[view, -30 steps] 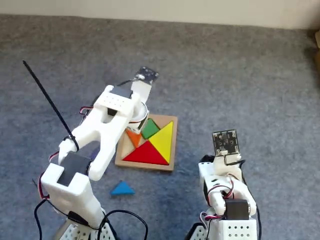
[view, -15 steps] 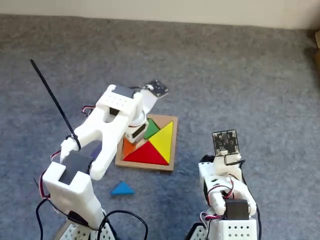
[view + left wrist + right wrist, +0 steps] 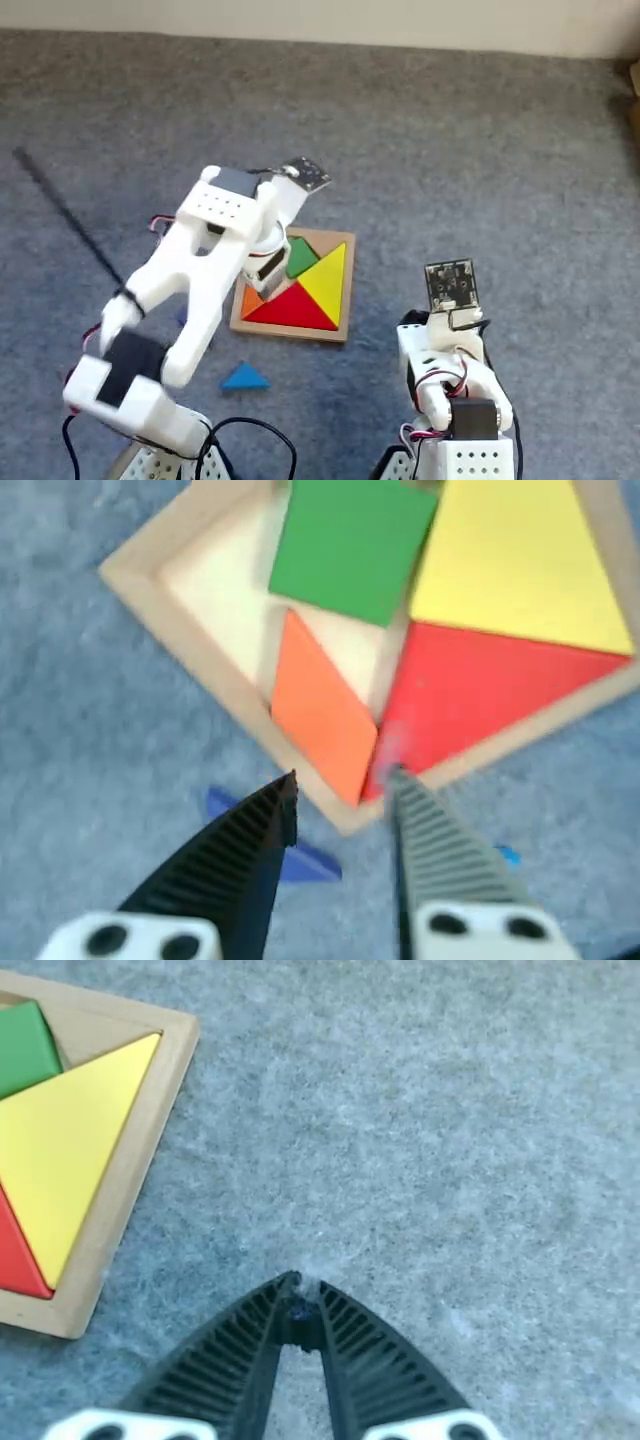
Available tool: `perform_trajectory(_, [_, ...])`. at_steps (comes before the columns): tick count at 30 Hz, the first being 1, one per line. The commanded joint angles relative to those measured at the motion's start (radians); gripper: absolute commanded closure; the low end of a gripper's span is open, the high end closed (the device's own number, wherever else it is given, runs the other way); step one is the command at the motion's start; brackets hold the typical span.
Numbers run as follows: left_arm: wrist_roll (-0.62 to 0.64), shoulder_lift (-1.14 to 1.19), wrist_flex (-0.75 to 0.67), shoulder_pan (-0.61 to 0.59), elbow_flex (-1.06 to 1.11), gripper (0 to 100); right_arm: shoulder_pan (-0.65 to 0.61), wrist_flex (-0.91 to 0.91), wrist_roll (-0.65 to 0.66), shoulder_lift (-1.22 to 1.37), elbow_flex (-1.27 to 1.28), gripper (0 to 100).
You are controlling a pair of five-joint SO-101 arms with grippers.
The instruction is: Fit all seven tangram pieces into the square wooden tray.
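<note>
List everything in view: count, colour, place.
wooden tray: 1, light wood, on carpet
green square: 1, green, in tray
yellow triangle: 1, yellow, in tray
red triangle: 1, red, in tray
orange parallelogram: 1, orange, in tray
blue triangle: 1, light blue, on carpet outside tray
dark blue piece: 1, on carpet by tray corner, partly hidden
carpet: 1, grey
left end effector: open, above tray corner
right end effector: shut, over carpet
</note>
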Motion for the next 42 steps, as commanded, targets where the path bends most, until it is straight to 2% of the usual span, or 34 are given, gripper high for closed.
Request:
perform_trajectory(1, [0.046,-0.13,0.087,0.007,-0.007,73,0.013,-0.002,-0.002,-0.019,0.102,99.5])
perform_trajectory(7, [0.075,-0.263,0.098,0.03,0.186,73,0.013,-0.004,-0.002,-0.019,0.102,99.5])
perform_trajectory(16, [0.081,-0.553,-0.219,0.031,0.651,73,0.012,-0.004,-0.002,-0.019,0.102,99.5])
perform_trajectory(20, [0.081,-0.593,-0.296,0.038,0.777,73,0.012,-0.004,-0.002,-0.019,0.102,99.5])
perform_trajectory(32, [0.075,-0.593,-0.307,0.044,0.843,73,0.01,-0.004,-0.002,-0.019,0.102,99.5])
perform_trajectory(38, [0.075,-0.593,-0.305,0.137,0.888,73,0.01,-0.004,-0.002,-0.019,0.102,99.5])
perform_trajectory(42, [0.077,-0.591,-0.307,0.156,0.894,75,0.01,-0.004,-0.002,-0.019,0.102,99.5])
